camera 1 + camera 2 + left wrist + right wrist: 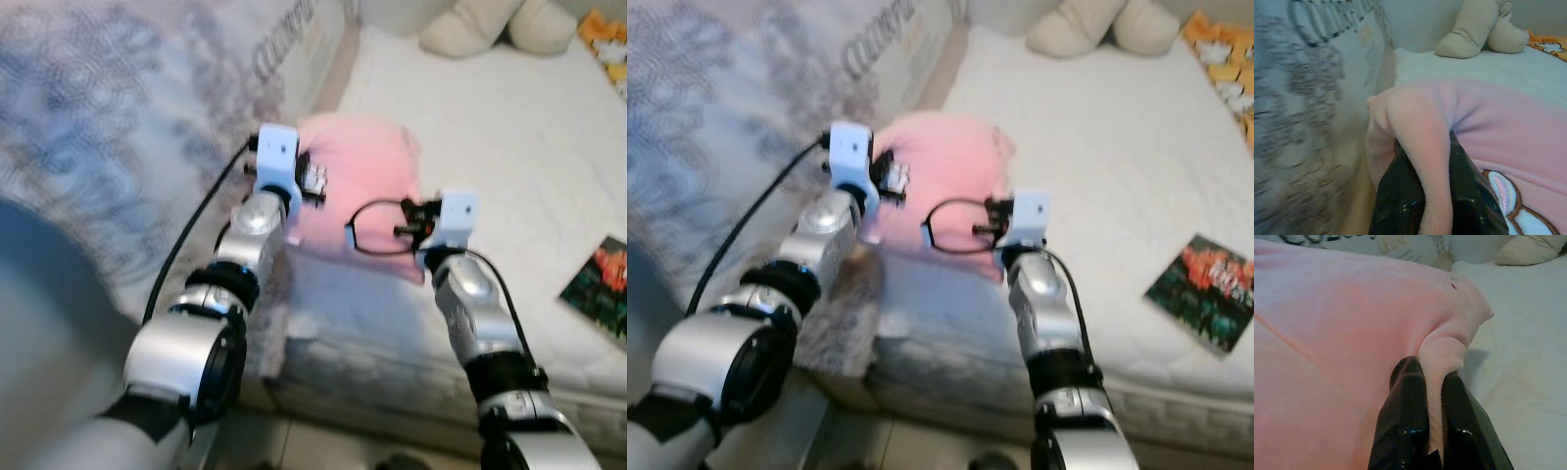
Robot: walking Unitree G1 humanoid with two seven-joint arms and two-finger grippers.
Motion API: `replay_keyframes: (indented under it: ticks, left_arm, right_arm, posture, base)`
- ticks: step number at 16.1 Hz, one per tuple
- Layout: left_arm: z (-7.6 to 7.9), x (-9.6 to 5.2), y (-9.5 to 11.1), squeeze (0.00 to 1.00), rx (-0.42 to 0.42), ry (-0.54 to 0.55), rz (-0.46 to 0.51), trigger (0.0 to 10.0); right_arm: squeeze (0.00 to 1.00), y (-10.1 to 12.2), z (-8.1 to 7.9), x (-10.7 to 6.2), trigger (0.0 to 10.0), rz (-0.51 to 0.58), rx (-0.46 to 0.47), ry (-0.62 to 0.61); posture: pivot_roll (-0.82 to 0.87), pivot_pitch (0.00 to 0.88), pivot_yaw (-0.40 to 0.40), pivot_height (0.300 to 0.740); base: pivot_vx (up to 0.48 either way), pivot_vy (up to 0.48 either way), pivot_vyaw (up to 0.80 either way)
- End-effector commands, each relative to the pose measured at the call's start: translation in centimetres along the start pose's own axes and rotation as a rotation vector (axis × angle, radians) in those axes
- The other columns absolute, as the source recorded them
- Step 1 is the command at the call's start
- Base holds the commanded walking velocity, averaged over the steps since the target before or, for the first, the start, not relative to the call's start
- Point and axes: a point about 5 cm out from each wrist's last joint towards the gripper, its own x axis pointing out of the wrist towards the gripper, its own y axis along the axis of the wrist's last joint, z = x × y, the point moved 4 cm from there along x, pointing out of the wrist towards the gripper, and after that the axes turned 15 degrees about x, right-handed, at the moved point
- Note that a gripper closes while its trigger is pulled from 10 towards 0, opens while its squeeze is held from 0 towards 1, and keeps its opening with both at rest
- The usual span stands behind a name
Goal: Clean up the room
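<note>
A pink fleece pillow [367, 181] lies over the near edge of a white bed [509, 166]. Both my arms reach out to it. My left gripper [1425, 196] is shut on a fold of the pink fleece [1420, 142] at the pillow's left side, the cloth pinched between the black fingers [1396, 196]. My right gripper [1434, 416] is shut on another fold of the pink pillow [1352, 333] at its right side. A white and brown printed patch [1520, 210] shows on the fleece. From the head, the fingertips are hidden behind the white wrist housings [277, 157].
A beige plush toy [495, 24] sits at the head of the bed. A dark book [602, 284] lies on the mattress to my right, and an orange printed cloth [609, 44] at the far right. A grey patterned blanket [108, 127] hangs at my left.
</note>
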Motion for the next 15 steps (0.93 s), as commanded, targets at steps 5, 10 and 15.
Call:
replay_keyframes:
  ticks: [5,10,15]
  left_arm:
    - [-2.0,0.3,1.5,0.0,-0.027,0.132,0.032,10.0]
    - [-4.1,-1.3,-3.3,0.0,0.028,0.246,-0.124,10.0]
    - [-4.6,-3.1,-7.2,0.0,0.076,0.284,-0.251,10.0]
  right_arm:
    - [0.0,0.7,2.8,0.3,10.0,-0.056,-0.134,-0.015]
    - [0.0,-5.8,1.0,0.4,10.0,-0.337,-0.176,0.07]
    - [0.0,-9.3,0.0,-0.8,10.0,-0.464,-0.204,0.1]
  posture:
    - [-0.05,0.0,0.04,0.74]
    - [-0.03,0.258,-0.025,0.74]
    - [-0.03,0.3,-0.046,0.74]
  base:
    - [0.465,0.0,0.0]
    - [0.0,0.0,0.0]
    - [0.0,0.0,0.0]
